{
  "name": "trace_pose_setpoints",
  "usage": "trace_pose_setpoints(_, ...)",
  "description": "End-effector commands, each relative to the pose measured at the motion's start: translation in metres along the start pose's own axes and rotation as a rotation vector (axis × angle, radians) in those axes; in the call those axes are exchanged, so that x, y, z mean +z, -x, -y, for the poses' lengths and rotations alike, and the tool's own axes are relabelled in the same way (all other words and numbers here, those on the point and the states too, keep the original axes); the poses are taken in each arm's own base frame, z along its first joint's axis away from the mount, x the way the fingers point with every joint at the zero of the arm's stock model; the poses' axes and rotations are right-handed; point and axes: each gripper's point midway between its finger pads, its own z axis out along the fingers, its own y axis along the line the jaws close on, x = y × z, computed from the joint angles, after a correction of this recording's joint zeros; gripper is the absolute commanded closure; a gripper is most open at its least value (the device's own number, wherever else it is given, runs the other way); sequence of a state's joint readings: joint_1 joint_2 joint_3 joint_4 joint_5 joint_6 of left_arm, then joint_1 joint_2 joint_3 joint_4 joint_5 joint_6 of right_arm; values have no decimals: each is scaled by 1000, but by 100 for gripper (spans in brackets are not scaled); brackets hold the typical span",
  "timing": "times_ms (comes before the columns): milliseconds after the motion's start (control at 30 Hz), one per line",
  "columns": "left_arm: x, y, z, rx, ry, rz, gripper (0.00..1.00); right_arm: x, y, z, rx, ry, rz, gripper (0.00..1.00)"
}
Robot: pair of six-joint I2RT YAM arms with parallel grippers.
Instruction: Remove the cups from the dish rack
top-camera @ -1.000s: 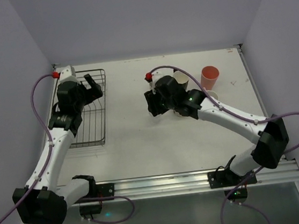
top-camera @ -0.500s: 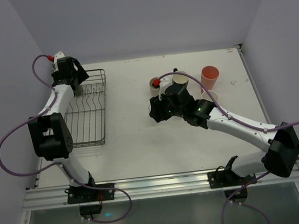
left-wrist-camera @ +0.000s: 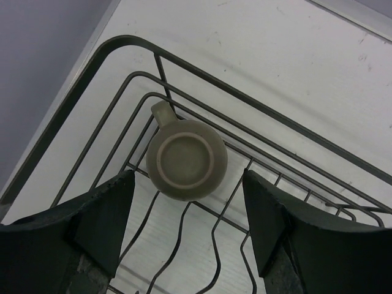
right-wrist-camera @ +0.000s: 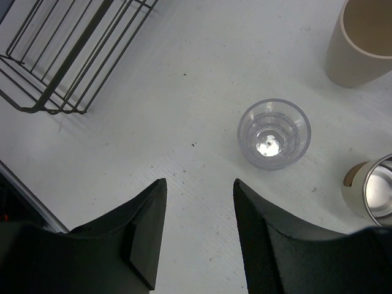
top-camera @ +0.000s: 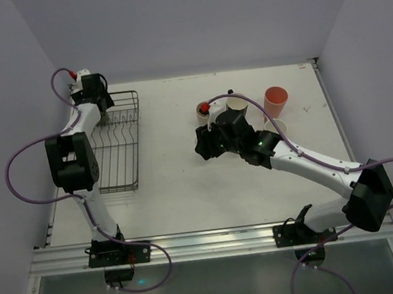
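Moved down to dish rack [left-wrist-camera: 294, 131] corner: my left jaws open astride upturned mug [left-wrist-camera: 185, 160]; right jaws open above clear glass [right-wrist-camera: 274, 133].

Left tool [top-camera: 102, 108] over dish rack [top-camera: 123, 162], right tool [top-camera: 201, 146] near beige tumbler [top-camera: 238, 104], salmon-pink tumbler [top-camera: 275, 100] beyond

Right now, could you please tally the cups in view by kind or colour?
Grey handled mug, upside down in the dish rack: 1
Clear glass: 1
Beige tumbler: 1
Beige cup with shiny inside: 1
Salmon-pink tumbler: 1
Pale cups, partly hidden: 2
Total: 7
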State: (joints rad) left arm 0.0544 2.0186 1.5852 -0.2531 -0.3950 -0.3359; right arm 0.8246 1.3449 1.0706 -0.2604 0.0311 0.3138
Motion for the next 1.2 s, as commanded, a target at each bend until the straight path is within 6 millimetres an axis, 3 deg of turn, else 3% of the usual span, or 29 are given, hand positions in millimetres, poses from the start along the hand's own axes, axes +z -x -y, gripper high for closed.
trace_pose_setpoints(0,12,12,-13,20,54,33,25,3,9,-6,5,22,36,50)
trace_pose_setpoints(267,35,2,-7,26,-7,-6,22,3,8,-10,3,40,31,50)
trace_pose_setpoints(433,43,-6,-3,30,-27,-17,26,4,8,-9,3,38,32,50)
trace_pose_setpoints(467,44,-6,-3,27,-29,-17,28,3,9,-10,5,39,35,50)
trace_pose_setpoints(567,42,-2,-2,20,-34,-5,53,4,10,-10,7,39,38,50)
trace_pose_setpoints(733,16,31,3,-20,-87,62,65,4,15,-13,13,50,46,50)
trace_pose_setpoints(767,4,45,3,-34,-102,94,67,4,17,-18,15,74,47,50)
trace_pose_setpoints(967,-40,76,9,-95,-191,172,83,1,27,-29,35,126,76,46)
trace_pose_setpoints(1033,-50,76,12,-112,-225,170,86,-2,32,-34,47,146,84,42)
trace_pose_setpoints(1167,-96,76,20,-208,-348,167,92,-10,45,-46,109,205,133,30)
